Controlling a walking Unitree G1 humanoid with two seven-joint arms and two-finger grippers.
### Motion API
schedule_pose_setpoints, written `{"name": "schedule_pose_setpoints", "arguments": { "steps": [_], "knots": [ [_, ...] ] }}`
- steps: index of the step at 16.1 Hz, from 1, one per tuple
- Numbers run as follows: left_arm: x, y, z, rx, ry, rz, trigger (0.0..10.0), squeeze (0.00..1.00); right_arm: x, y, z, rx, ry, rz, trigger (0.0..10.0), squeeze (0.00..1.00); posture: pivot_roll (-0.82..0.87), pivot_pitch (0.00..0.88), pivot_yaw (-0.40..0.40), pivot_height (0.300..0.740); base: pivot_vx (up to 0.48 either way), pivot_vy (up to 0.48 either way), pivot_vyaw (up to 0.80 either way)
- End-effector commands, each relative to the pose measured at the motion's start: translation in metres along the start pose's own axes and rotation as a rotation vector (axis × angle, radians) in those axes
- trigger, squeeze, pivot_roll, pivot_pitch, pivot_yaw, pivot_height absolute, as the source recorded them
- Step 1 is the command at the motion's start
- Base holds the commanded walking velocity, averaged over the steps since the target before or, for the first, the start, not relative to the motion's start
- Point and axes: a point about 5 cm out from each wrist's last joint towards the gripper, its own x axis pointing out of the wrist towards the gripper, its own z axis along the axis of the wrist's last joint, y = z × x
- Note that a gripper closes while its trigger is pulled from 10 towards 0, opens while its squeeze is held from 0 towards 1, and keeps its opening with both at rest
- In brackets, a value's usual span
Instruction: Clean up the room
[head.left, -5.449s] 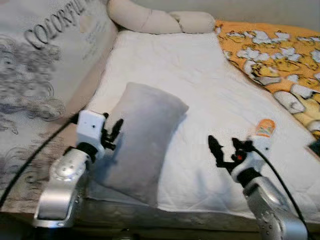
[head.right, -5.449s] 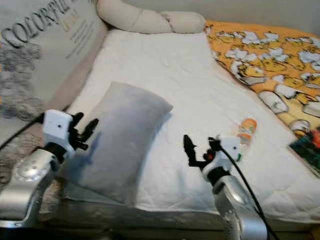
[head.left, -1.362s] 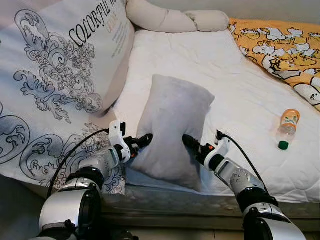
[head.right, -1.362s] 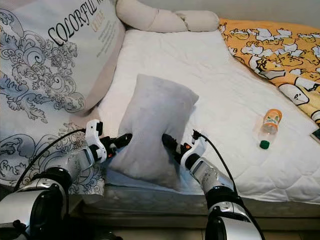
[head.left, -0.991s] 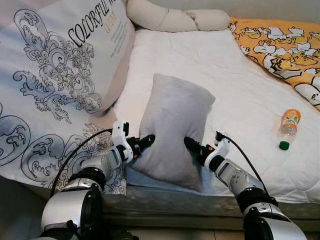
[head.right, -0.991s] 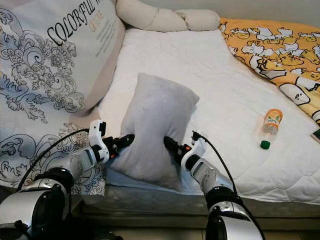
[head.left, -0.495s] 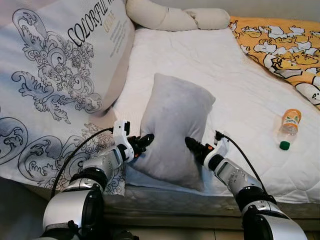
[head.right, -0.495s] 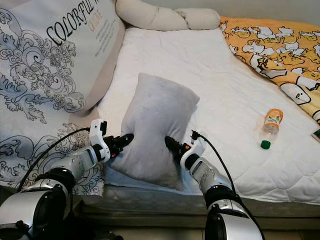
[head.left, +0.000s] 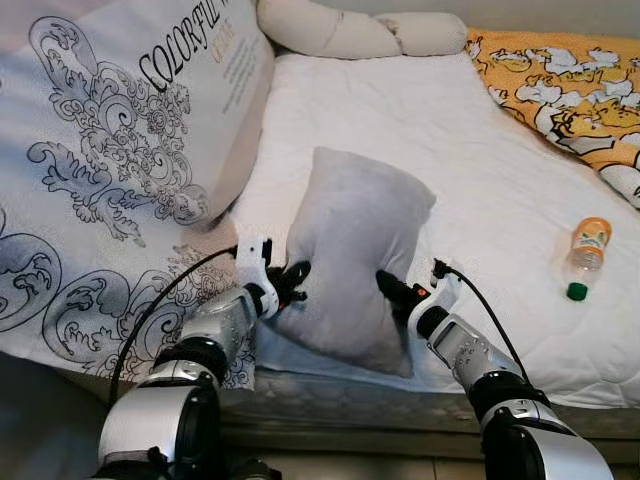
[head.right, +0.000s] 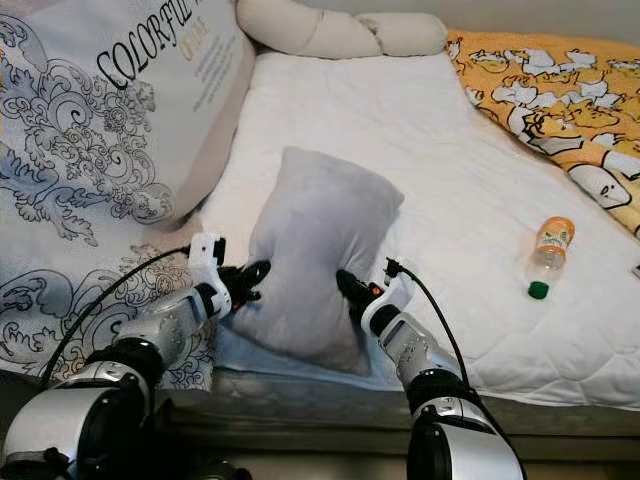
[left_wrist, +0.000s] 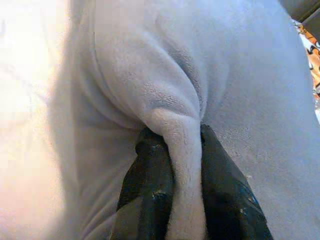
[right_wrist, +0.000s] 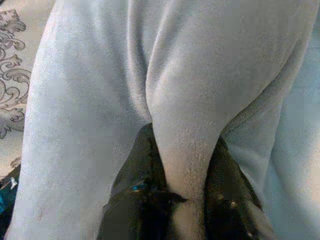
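Around: orange bottle (head.left: 585, 254) is lying at 3 o'clock, printed cushion (head.left: 120, 130) at 10.
Pillow (head.left: 355, 250): long axis is running 12 to 6.
Grip: my left gripper (head.left: 297, 277) and right gripper (head.left: 388, 287) are each pinching pillow fabric.

White quilted bed (head.left: 480, 150) lay ahead — a printed cushion (head.left: 120, 130) on its left, an orange blanket (head.left: 570, 90) right, a beige bolster (head.left: 350, 30) behind.
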Motion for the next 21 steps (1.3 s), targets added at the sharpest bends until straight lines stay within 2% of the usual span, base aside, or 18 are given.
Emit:
{"name": "schedule_pose_setpoints", "arguments": {
  "steps": [1,4,6,8,11,13,14,15,16,17,18,21],
  "knots": [
    [0.007,-0.011,0.007,0.059,-0.025,-0.027,0.0,0.00,0.006,0.012,0.007,-0.001,-0.035,0.051,0.0,0.00,-0.03,0.000,0.061,0.740,0.000,0.000,0.00],
    [0.006,-0.015,0.025,0.106,-0.116,-0.045,0.0,0.00,0.005,0.017,0.016,-0.009,-0.094,0.085,0.0,0.00,-0.04,0.000,0.071,0.740,0.000,0.000,0.00],
    [0.001,-0.021,0.040,0.147,-0.185,-0.068,0.0,0.00,0.000,0.023,0.027,-0.017,-0.174,0.109,0.0,0.00,-0.03,0.000,0.069,0.740,0.000,0.000,0.00],
    [-0.005,-0.026,0.046,0.158,-0.213,-0.076,0.0,0.00,-0.007,0.029,0.035,-0.020,-0.235,0.117,0.0,0.00,-0.02,0.000,0.068,0.740,0.000,0.000,0.00],
    [-0.024,-0.053,0.058,0.246,-0.348,-0.113,0.0,0.00,-0.030,0.047,0.051,-0.120,-0.328,0.152,0.0,0.00,-0.02,0.000,0.061,0.740,0.000,0.000,0.00],
    [-0.036,-0.066,0.065,0.283,-0.397,-0.108,0.0,0.00,-0.043,0.059,0.060,-0.177,-0.364,0.177,0.0,0.00,-0.01,0.000,0.058,0.740,0.000,0.000,0.00],
    [-0.045,-0.072,0.070,0.343,-0.436,-0.082,0.0,0.00,-0.051,0.069,0.065,-0.246,-0.389,0.189,0.0,0.00,-0.01,0.000,0.050,0.740,0.000,0.000,0.00],
    [-0.051,-0.074,0.072,0.370,-0.434,-0.044,4.5,0.00,-0.056,0.075,0.066,-0.278,-0.395,0.178,3.4,0.00,0.00,0.000,0.047,0.740,0.000,0.000,0.00],
    [-0.053,-0.072,0.072,0.370,-0.421,-0.013,10.0,0.00,-0.057,0.077,0.066,-0.293,-0.387,0.169,10.0,0.00,0.00,0.000,0.042,0.740,0.000,0.000,0.00],
    [-0.061,-0.069,0.078,0.384,-0.438,0.052,10.0,0.00,-0.063,0.084,0.063,-0.330,-0.373,0.175,10.0,0.00,0.01,0.000,0.034,0.740,0.000,0.000,0.00],
    [-0.070,-0.065,0.083,0.435,-0.455,0.120,10.0,0.00,-0.069,0.089,0.059,-0.352,-0.364,0.182,10.0,0.00,0.02,0.000,0.027,0.740,0.000,0.000,0.00],
    [-0.080,-0.066,0.089,0.462,-0.479,0.139,10.0,0.00,-0.070,0.095,0.049,-0.388,-0.318,0.194,10.0,0.00,0.04,0.000,0.017,0.740,0.000,0.000,0.00]
  ]
}}
